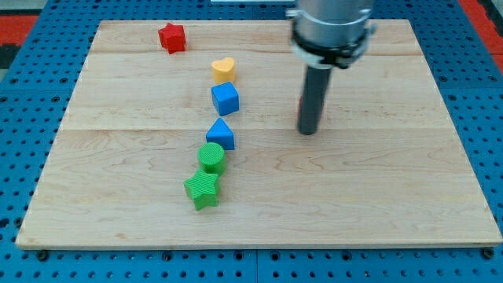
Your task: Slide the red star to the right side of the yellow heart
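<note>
The red star (171, 37) lies near the board's top left. The yellow heart (224, 69) lies below and to the right of it, at the head of a column of blocks. My tip (308, 132) rests on the board well right of that column, about level with the blue triangle (221, 134). It is far from the red star and touches no block that I can see.
Below the heart sit a blue cube (225, 98), the blue triangle, a green cylinder (211, 156) and a green star (203, 189). A sliver of something red (299, 104) shows behind the rod, mostly hidden. The wooden board (377, 204) lies on a blue pegboard.
</note>
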Available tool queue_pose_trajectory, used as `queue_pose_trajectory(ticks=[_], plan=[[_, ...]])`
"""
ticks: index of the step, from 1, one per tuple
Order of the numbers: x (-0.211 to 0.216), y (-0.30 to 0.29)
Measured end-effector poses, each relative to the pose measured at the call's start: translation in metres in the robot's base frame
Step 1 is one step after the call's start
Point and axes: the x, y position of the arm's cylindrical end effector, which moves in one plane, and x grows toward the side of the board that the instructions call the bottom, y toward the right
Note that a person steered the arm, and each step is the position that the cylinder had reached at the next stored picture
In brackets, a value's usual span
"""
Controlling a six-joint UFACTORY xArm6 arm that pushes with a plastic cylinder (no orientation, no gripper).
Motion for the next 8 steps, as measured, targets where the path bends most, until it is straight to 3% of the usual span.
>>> queue_pose_trajectory(ticks=[1,3,4,6,8], plan=[[-0.029,-0.009],[-0.026,0.116],[-0.025,0.043],[-0.174,0.007],[-0.217,-0.172]])
